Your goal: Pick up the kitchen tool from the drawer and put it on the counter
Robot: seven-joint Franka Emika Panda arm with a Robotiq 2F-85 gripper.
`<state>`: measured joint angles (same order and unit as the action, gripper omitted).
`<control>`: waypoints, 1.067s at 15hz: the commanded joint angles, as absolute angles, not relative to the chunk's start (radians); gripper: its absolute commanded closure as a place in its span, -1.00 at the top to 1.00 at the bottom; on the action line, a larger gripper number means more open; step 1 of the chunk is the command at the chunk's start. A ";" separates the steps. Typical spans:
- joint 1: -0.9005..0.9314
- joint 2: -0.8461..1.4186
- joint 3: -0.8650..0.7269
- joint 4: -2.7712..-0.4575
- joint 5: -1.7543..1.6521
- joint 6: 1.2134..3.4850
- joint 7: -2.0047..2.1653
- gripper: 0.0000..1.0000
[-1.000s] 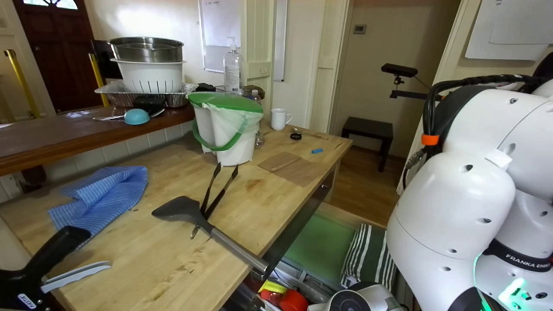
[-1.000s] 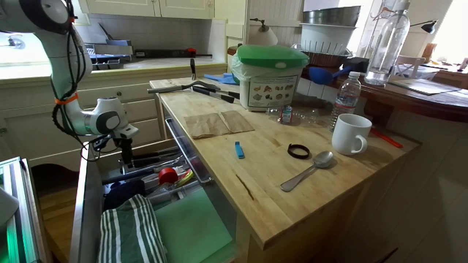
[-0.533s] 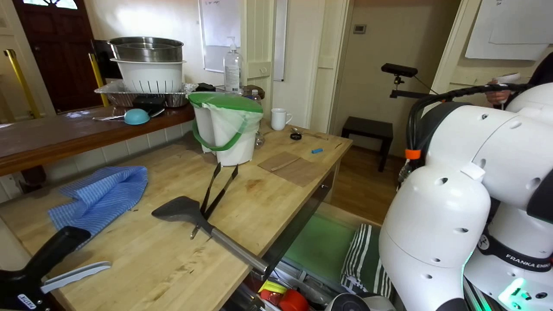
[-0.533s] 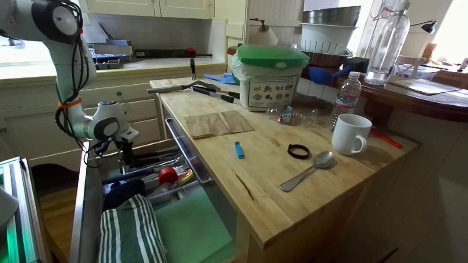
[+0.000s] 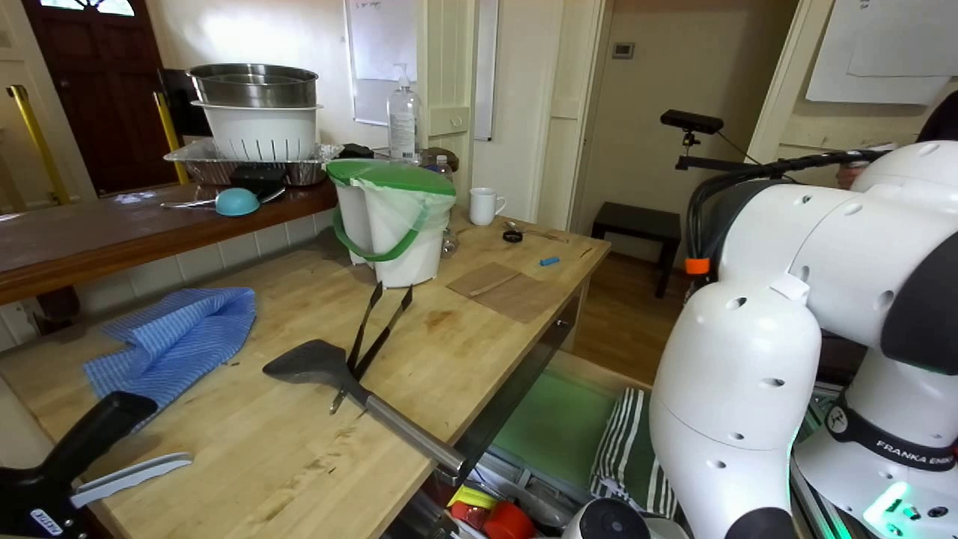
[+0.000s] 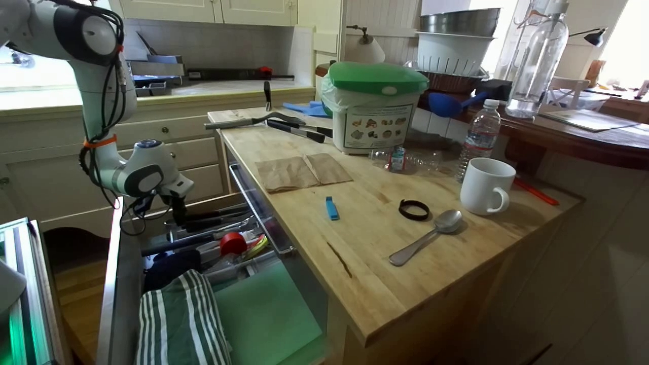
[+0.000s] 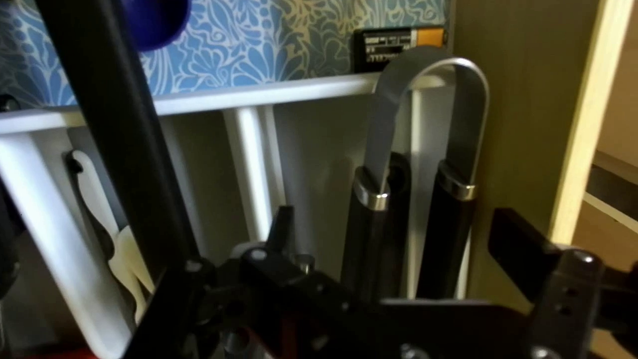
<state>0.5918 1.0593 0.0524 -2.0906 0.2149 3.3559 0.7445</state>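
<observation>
Wrist view: my gripper [image 7: 394, 218] is spread to either side of the kitchen tool [image 7: 371, 192]; loop up-frame, long axis near vertical. It lies in the drawer [image 6: 119, 284] off the long edge of the grained counter [image 6: 370, 233]; cream cabinets [image 6: 192, 124] beyond a corner.

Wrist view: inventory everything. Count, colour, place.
tongs: 1, black and silver, right of centre
bar: 1, black, diagonal at left
handle: 1, black, between the tongs' legs
pale utensil: looks like 1, cream, left of the bar
round item: 1, dark blue, top left
box: 1, black and orange, top right
liner: 1, blue patterned, top
tray: 1, whitish, across the middle
drawer: 1, brown, pale-edged, right
patch: 1, red, bottom left
bits: count unclear, dark, left edge
claw: 1, black, bottom, open
</observation>
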 commanded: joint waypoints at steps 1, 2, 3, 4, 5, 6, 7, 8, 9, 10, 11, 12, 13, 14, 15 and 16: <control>0.534 1.129 0.107 -2.028 0.259 3.397 0.656 1.00; 0.523 1.146 0.118 -2.010 0.262 3.388 0.639 1.00; 0.509 1.166 0.131 -1.987 0.260 3.377 0.624 1.00; 0.499 1.181 0.139 -1.972 0.263 3.368 0.609 1.00; 0.497 1.204 0.143 -1.949 0.267 3.365 0.597 1.00; 0.494 1.221 0.146 -1.930 0.269 3.361 0.584 0.98; 0.496 1.234 0.144 -1.914 0.278 3.349 0.575 0.93; 0.521 1.245 0.123 -1.896 0.305 3.320 0.580 0.98; 0.520 1.244 0.123 -1.895 0.315 3.321 0.568 0.84; 0.542 1.229 0.103 -1.906 0.343 3.324 0.567 0.48; 0.553 1.218 0.094 -1.914 0.361 3.331 0.565 0.39; 0.565 1.200 0.086 -1.928 0.380 3.343 0.560 0.26; 0.577 1.189 0.080 -1.934 0.396 3.351 0.556 0.08; 0.583 1.177 0.078 -1.945 0.407 3.360 0.550 -0.07; 0.605 1.172 0.063 -1.946 0.422 3.358 0.547 -0.20; 0.616 1.174 0.056 -1.942 0.434 3.354 0.543 -0.22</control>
<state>0.5634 1.1661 0.0943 -1.9564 0.3707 3.3601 0.5644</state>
